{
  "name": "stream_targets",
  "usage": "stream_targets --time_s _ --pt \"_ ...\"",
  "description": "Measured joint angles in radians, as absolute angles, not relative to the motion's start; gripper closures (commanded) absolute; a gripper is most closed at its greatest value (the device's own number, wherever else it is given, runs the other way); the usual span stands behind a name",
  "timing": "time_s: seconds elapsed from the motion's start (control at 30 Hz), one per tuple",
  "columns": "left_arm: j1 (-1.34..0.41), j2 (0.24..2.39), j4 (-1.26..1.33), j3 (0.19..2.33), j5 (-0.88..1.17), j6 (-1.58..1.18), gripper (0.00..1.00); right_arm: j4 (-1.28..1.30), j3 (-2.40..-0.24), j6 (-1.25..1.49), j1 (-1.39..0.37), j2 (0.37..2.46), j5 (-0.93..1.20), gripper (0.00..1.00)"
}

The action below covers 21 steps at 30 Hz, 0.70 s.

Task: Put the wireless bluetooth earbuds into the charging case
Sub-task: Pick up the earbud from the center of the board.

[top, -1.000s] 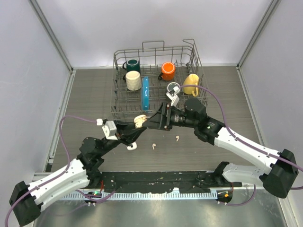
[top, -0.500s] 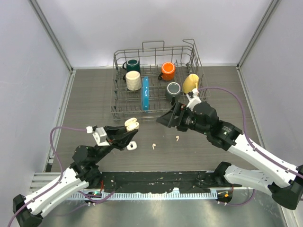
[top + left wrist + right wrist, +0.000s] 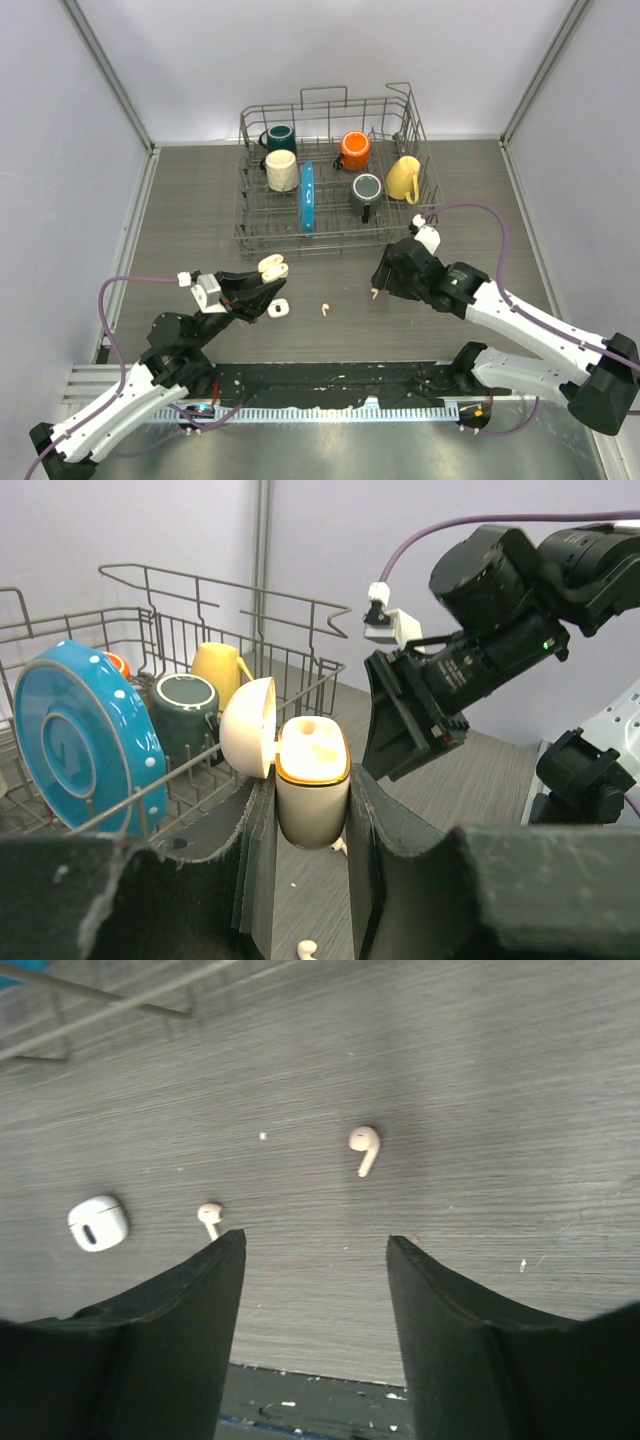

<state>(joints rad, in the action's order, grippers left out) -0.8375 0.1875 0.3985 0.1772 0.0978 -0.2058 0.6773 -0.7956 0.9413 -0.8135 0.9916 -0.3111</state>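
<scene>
– Grippers first: how does the left gripper (image 3: 310, 815) stand?

– Clamped on the charging case (image 3: 312, 780), one finger (image 3: 255, 860) against each side. The case is upright and off the table (image 3: 200, 200), with its lid swung open to one side. Whether anything sits inside, I cannot tell.

– What lies on the wood near it?

– A closed white case (image 3: 279, 309) lies just beside the left gripper's tip. The first earbud (image 3: 324, 309) lies near that, towards the right arm.

– And the right gripper (image 3: 315, 1250)?

– Spread wide and holding nothing, it points down at the table. The second earbud (image 3: 364, 1145) lies flat on the wood just beyond the gap between the fingers, and neither finger touches it. From above, that earbud sits right at the gripper's tip.

– Farther back?

– A wire dish rack (image 3: 243, 180) stands at the far side, well apart from both earbuds. It holds a blue plate (image 3: 307, 197) standing on edge. Around the plate are a teal mug (image 3: 281, 137), a cream mug (image 3: 282, 171), an orange mug (image 3: 355, 150), a grey mug (image 3: 366, 190) and a yellow mug (image 3: 403, 178).
</scene>
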Motion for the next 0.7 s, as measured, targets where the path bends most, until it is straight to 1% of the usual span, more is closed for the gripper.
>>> stream_targets --time_s 0.03,0.23,0.47,0.7 --pt "-0.838 0.188 0.394 0.177 0.098 -0.206 1.00 0.670 -0.777 0.941 -0.813 1.002 -0.316 0.41" --pt "-0.838 0.201 0.380 0.177 0.107 -0.205 1.00 0.615 -0.740 0.942 -0.813 1.113 -0.356 0.44" --pt "-0.838 0.207 0.374 0.177 0.124 -0.205 1.00 0.500 -0.704 0.936 -0.813 1.228 -0.371 0.52" --pt "-0.838 0.207 0.372 0.177 0.127 -0.205 1.00 0.446 -0.702 0.921 -0.813 1.316 -0.397 0.55"
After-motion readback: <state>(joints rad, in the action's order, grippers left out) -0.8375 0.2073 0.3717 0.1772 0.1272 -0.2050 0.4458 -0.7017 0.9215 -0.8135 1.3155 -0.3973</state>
